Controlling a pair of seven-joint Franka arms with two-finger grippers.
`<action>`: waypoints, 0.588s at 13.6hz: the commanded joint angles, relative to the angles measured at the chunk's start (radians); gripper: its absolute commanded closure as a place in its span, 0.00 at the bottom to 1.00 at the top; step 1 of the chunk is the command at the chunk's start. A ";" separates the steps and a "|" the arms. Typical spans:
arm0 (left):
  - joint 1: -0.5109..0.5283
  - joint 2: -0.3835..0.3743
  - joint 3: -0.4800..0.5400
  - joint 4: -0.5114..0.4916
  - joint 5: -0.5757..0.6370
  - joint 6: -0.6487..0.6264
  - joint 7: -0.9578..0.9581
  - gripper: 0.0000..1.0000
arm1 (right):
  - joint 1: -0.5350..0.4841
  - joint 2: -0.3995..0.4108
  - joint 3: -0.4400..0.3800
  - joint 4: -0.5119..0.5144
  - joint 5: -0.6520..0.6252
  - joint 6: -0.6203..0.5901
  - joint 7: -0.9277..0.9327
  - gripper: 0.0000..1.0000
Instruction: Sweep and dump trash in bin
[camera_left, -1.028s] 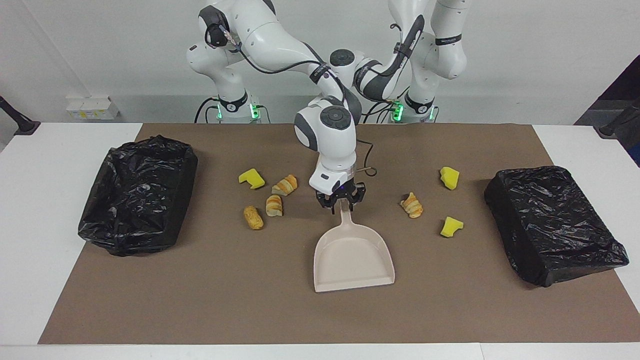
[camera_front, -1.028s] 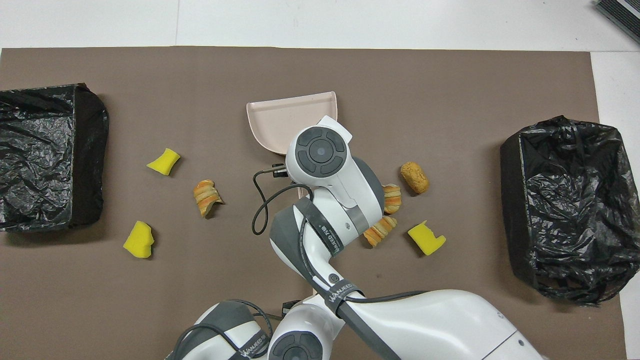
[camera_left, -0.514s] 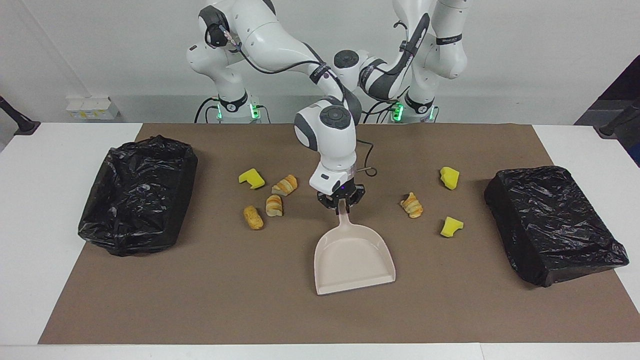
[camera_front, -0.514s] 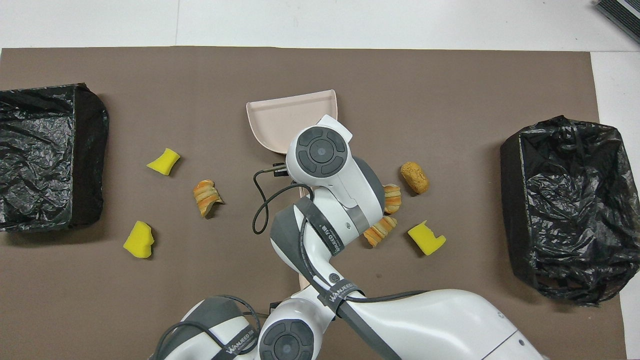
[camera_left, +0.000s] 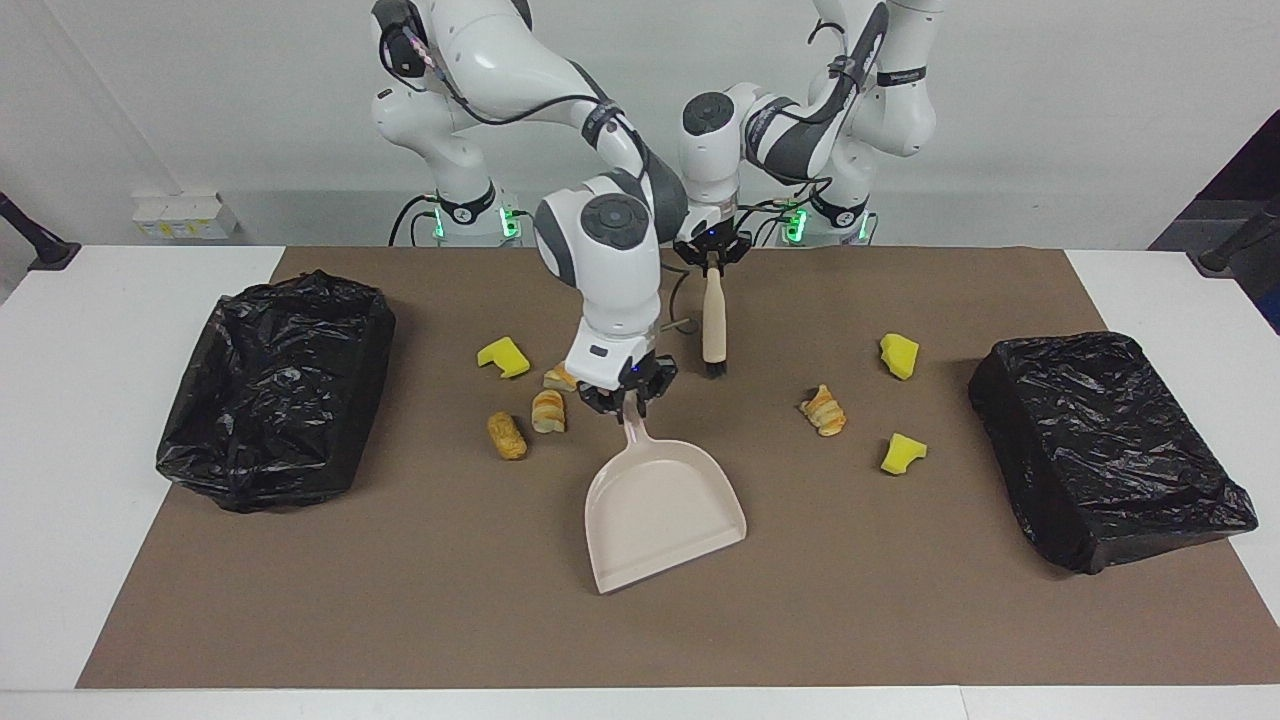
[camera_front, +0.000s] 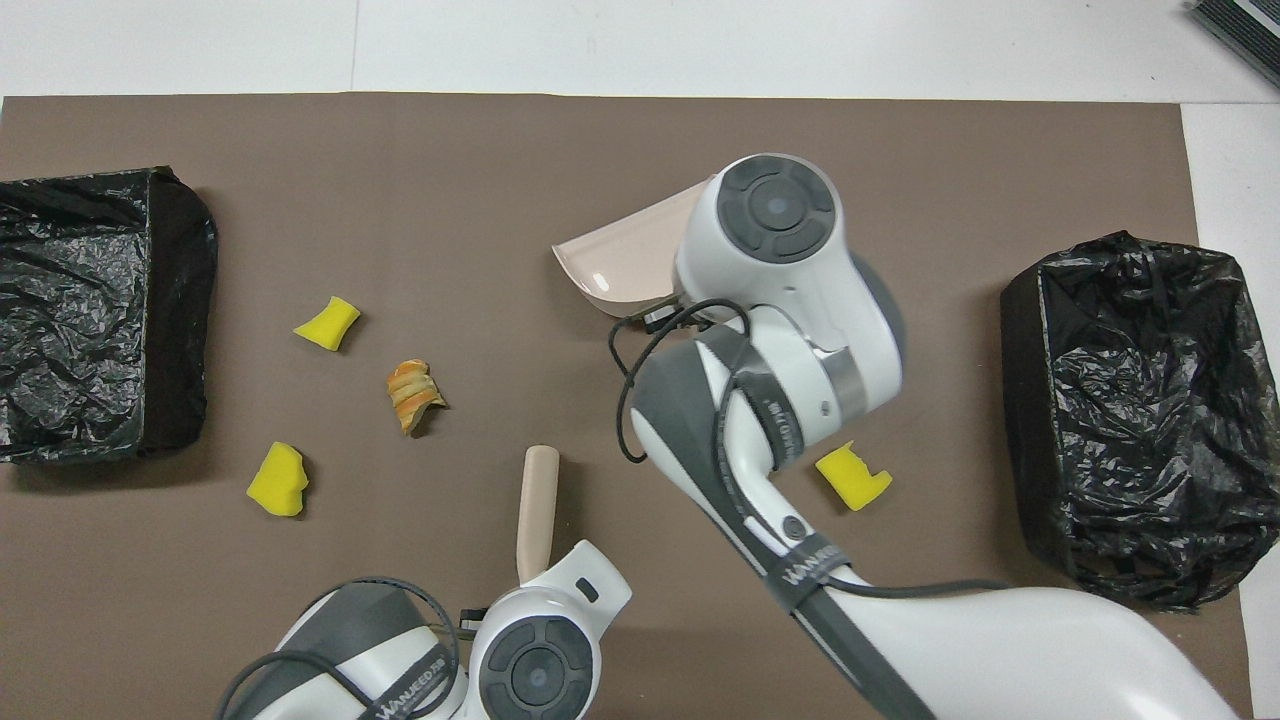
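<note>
My right gripper (camera_left: 622, 398) pinches the dustpan (camera_left: 662, 515) handle, frame centre. My left gripper (camera_left: 711, 256) pinches the brush (camera_left: 713, 325), upper centre.

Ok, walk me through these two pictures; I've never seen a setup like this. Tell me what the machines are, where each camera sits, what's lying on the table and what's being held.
These are two white robot arms at a table covered by a brown mat. One picture faces the robots from across the table; the other looks steeply down from above their end, so the sides are swapped.

The right gripper is shut on the handle of a beige dustpan, over the middle of the mat. The left gripper is shut on a beige brush, which hangs bristles down, closer to the robots.

Scattered on the mat is the trash: yellow sponge chunks and striped pastry bits, four in a cluster toward the right arm's end, three toward the left arm's. A black-lined bin sits at the right arm's end, another bin at the left arm's.
</note>
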 joint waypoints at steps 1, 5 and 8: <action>0.070 -0.049 -0.008 -0.009 0.058 -0.052 -0.006 1.00 | -0.061 -0.088 0.010 -0.035 0.013 -0.102 -0.262 1.00; 0.247 -0.037 -0.008 0.061 0.107 -0.078 0.029 1.00 | -0.076 -0.171 0.012 -0.208 0.016 0.009 -0.296 1.00; 0.409 -0.025 -0.008 0.104 0.109 -0.069 0.259 1.00 | -0.058 -0.156 0.012 -0.266 0.054 0.118 -0.210 1.00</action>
